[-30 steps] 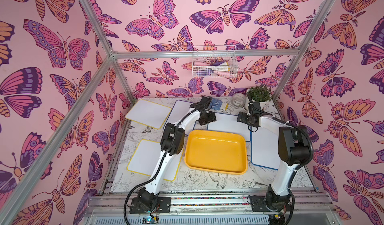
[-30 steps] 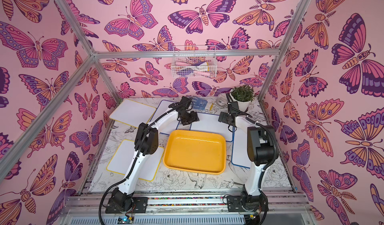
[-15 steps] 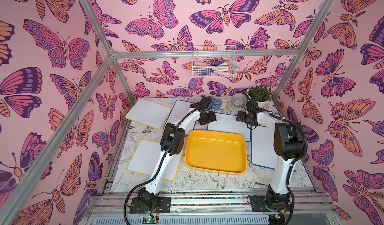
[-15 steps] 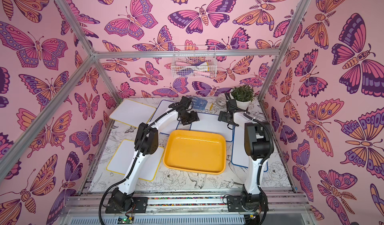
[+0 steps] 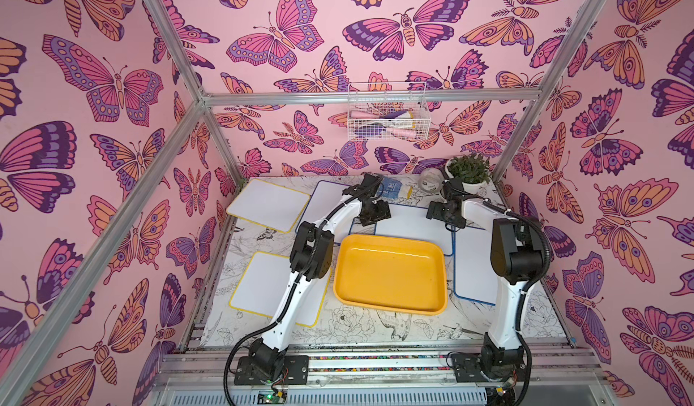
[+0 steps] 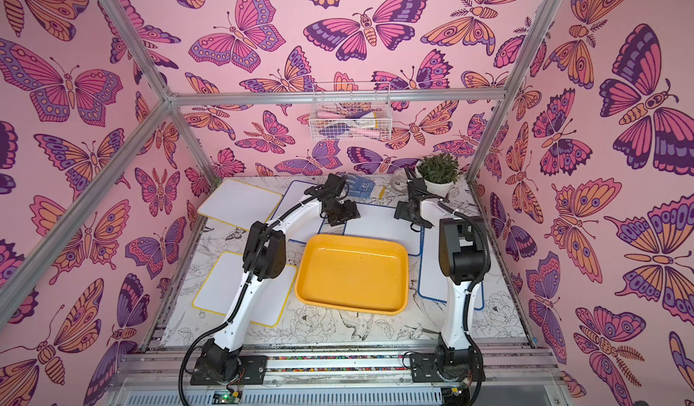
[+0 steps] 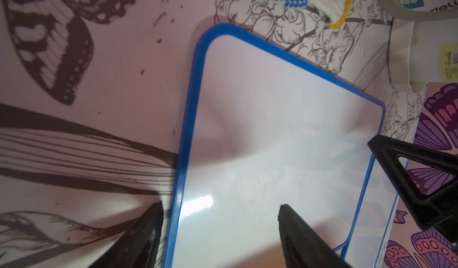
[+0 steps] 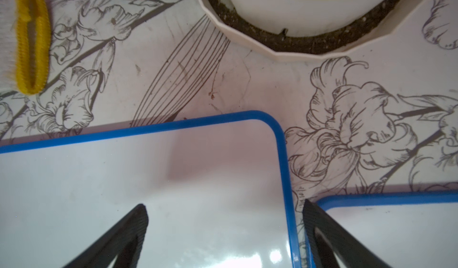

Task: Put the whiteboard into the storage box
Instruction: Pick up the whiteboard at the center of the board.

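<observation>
Step in hand: bimanual pickup of the blue-framed whiteboard [image 5: 413,222] lying flat just behind the box [image 5: 390,272], which is empty.

Left gripper [image 7: 220,229] has its jaws apart straddling the board's left edge, one finger [image 7: 146,232] outside on the mat, the other over the white face. Right gripper [image 8: 223,232] is fully apart straddling the right edge, next to a second blue board [image 8: 396,219].

Nothing is clamped yet. Next move likely calls for both to close on the frame together, then lift level and carry it nearward over the box rim.

Both arms are stretched to the far side, wrists pitched down, the right one close to the plant pot [image 5: 469,184].
</observation>
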